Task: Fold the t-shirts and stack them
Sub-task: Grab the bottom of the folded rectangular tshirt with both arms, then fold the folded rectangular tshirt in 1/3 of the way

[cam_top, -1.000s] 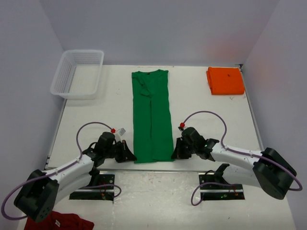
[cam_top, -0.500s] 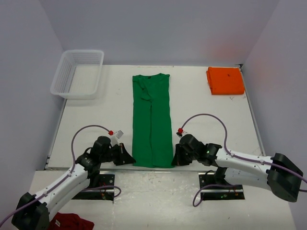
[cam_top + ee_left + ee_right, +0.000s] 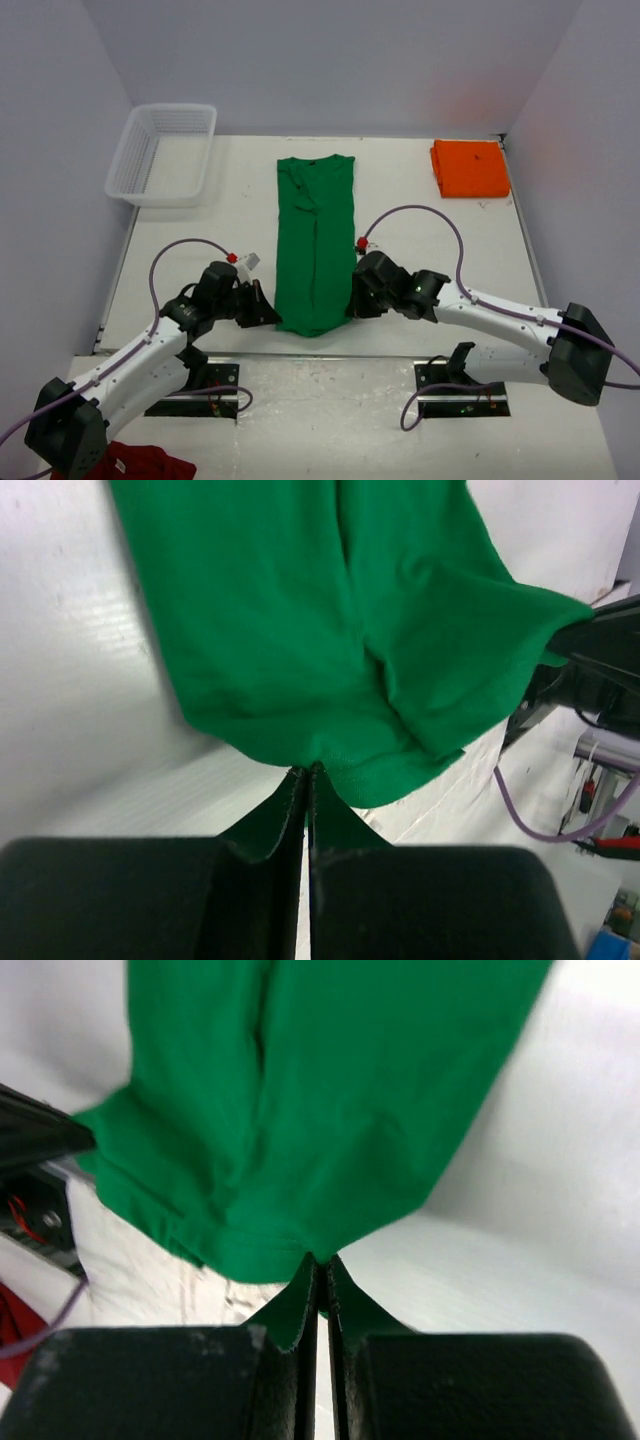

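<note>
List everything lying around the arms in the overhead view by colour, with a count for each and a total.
green t-shirt: 1
orange t-shirt: 1
dark red garment: 1
white basket: 1
Total: 4

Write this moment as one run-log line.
left gripper: shut on bright green cloth t-shirt hem | right gripper: same hem | orange cloth t-shirt: folded, far right

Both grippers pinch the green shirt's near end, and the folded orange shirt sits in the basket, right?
Not the basket: the top external view shows the folded orange shirt on the table at its far right corner. The rest holds.
</note>
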